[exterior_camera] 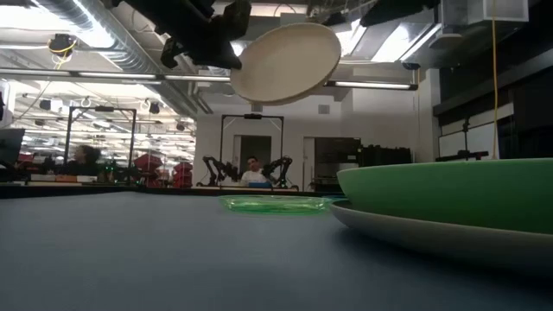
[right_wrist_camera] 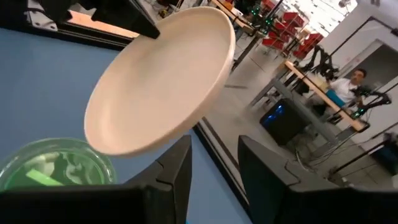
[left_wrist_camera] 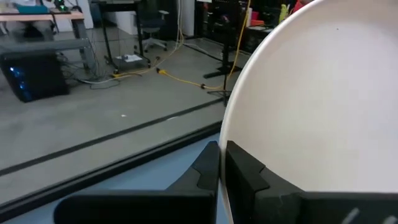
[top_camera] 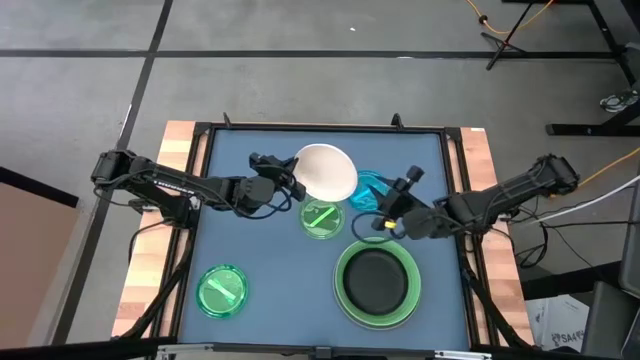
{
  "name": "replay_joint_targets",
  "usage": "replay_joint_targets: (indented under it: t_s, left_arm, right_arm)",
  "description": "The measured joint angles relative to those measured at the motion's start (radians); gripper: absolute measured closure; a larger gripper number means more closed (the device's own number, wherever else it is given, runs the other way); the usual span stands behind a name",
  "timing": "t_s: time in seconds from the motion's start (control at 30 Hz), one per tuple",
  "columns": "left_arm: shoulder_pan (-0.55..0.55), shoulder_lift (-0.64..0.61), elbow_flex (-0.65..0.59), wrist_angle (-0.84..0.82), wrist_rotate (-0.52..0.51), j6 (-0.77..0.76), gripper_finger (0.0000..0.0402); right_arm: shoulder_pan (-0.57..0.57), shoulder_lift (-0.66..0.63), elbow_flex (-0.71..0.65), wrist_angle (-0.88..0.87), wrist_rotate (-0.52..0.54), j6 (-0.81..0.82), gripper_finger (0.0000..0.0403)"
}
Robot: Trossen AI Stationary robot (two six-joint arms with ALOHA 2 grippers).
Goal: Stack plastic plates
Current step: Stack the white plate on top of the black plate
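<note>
white plastic, the medium plate (top_camera: 326,171) hangs in the air above the far middle of the blue table (top_camera: 260,290), tilted, its rim pinched between the shut fingers of the left gripper (top_camera: 291,180). in the left wrist view the two dark fingers (left_wrist_camera: 208,171) press together on the plate's edge. the right gripper (top_camera: 395,201) hovers just right of it with its fingers apart and nothing between them, over the small blue translucent plate (top_camera: 372,187). a small green translucent plate (top_camera: 321,218) lies flat on the table just under and near of the white one. a second small green plate (top_camera: 222,290) lies at the near left. at the near right the black plate (top_camera: 377,279) sits inside the large light green plate (top_camera: 348,297), which in the low view rests on a grey plate (exterior_camera: 415,229).
</note>
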State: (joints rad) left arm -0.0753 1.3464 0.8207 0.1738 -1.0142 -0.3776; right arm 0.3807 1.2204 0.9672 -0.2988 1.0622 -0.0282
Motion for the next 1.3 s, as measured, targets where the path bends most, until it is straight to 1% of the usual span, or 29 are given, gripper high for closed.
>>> replay_joint_targets:
  t_s: [0.33, 0.43, 0.53, 0.6, 0.73, 0.93, 1.3]
  left_arm:
    - [0.000, 0.000, 0.000, 0.000, -0.025, 0.022, 0.0393]
    - [0.000, 0.000, 0.000, 0.000, -0.026, 0.022, 0.0393]
    - [0.000, 0.000, 0.000, -0.001, -0.051, 0.025, 0.0393]
    - [0.000, 0.000, 0.000, -0.001, -0.059, 0.034, 0.0393]
    - [0.000, 0.000, 0.000, 0.000, -0.059, 0.041, 0.0393]
    - [0.000, 0.000, 0.000, 0.001, -0.050, 0.040, 0.0393]
    - [-0.014, 0.000, 0.000, 0.021, -0.045, 0.041, 0.0392]
  right_arm:
    - [-0.106, 0.063, 0.000, 0.125, -0.017, -0.002, 0.0278]
    - [-0.131, 0.068, 0.000, 0.154, -0.082, -0.002, 0.0278]
    - [-0.152, 0.069, 0.000, 0.187, -0.153, -0.002, 0.0278]
    - [-0.162, 0.069, 0.000, 0.204, -0.173, -0.002, 0.0278]
    - [-0.168, 0.069, 0.000, 0.225, -0.154, -0.002, 0.0278]
    - [-0.189, 0.069, 0.000, 0.230, -0.153, -0.003, 0.0278]
    - [-0.243, 0.069, 0.000, 0.254, -0.208, -0.002, 0.0278]
